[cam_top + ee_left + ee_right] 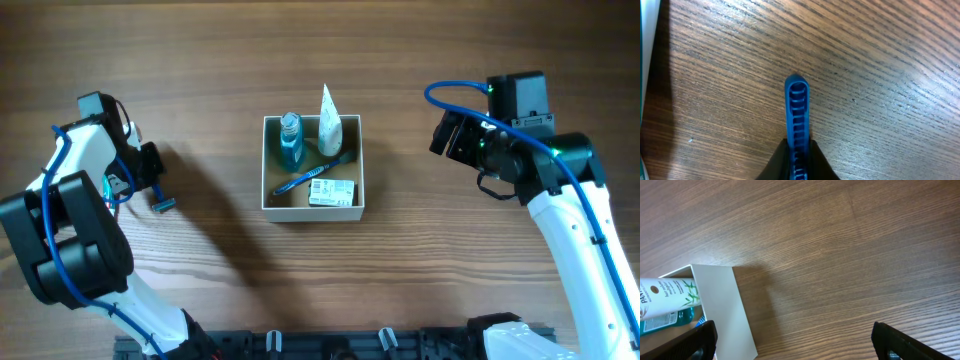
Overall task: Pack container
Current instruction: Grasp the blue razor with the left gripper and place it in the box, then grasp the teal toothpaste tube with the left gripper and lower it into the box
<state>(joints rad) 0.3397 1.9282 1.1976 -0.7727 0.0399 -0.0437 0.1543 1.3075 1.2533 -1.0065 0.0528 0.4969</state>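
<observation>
The packing is well along. The container (312,207) sits at the centre of the overhead frame and already holds a blue bottle (291,139), a white tube (329,122) leaning over its upper wall, a blue toothbrush (314,176) lying diagonally, and a small printed box (332,192) in its lower right corner.

The step in hand looks like bringing in one more item. At the left of the frame, well apart from the container, the left gripper (152,190) is closed on a blue ribbed handle (797,112), probably a disposable razor, though its head is too small to make out. In the wrist view the handle sticks out beyond the fingers over bare worktop (880,75).

The right gripper (795,336) hangs to the right of the container with its jaws spread wide and nothing between them. It seems to be standing by.

The next move calls for carrying the handle rightward over the near wall and lowering it before release. The freest spot appears to be the lower left of the tan floor, below the toothbrush. The handle should go in roughly flat, clear of the bottle and the leaning tube, so nothing gets tipped.
</observation>
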